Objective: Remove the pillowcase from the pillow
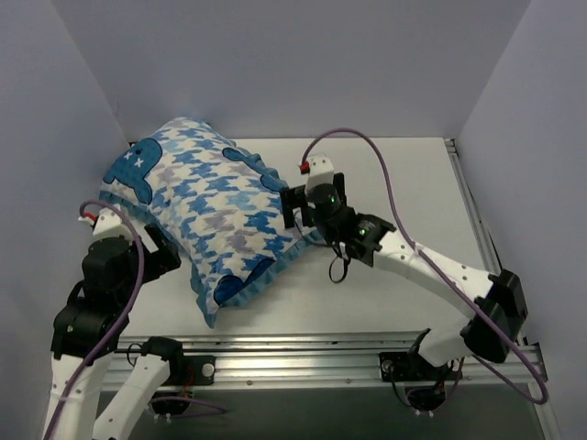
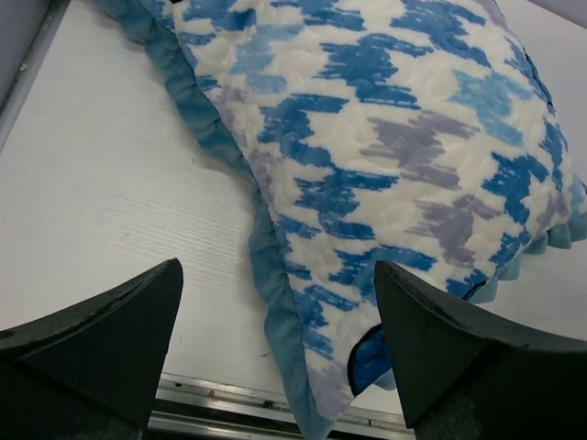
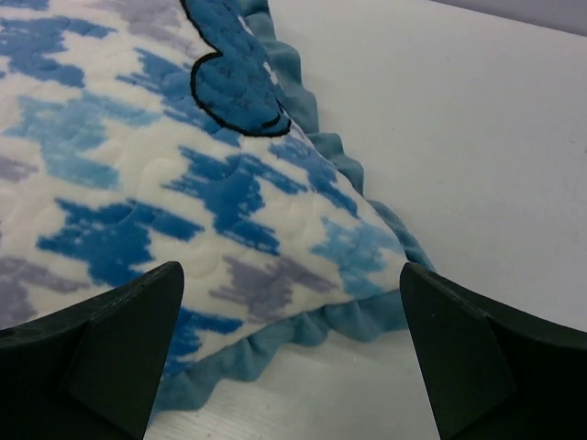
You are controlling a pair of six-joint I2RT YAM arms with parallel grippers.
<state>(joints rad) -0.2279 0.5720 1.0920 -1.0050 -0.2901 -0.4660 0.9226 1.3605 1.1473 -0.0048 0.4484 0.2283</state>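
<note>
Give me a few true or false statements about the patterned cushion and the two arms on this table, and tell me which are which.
1. The pillowcase looks plump and filled. True.
2. The left tool is shut on the fabric. False: its jaws stand open either side of the cover's near corner and hold nothing.
3. The right tool is open, facing the cover's right-hand corner. True.
4. The ruffle round the cover is red. False: it is teal-blue.
5. The cover lies on the right half of the table. False: it lies on the left half, angled towards the far left corner.
</note>
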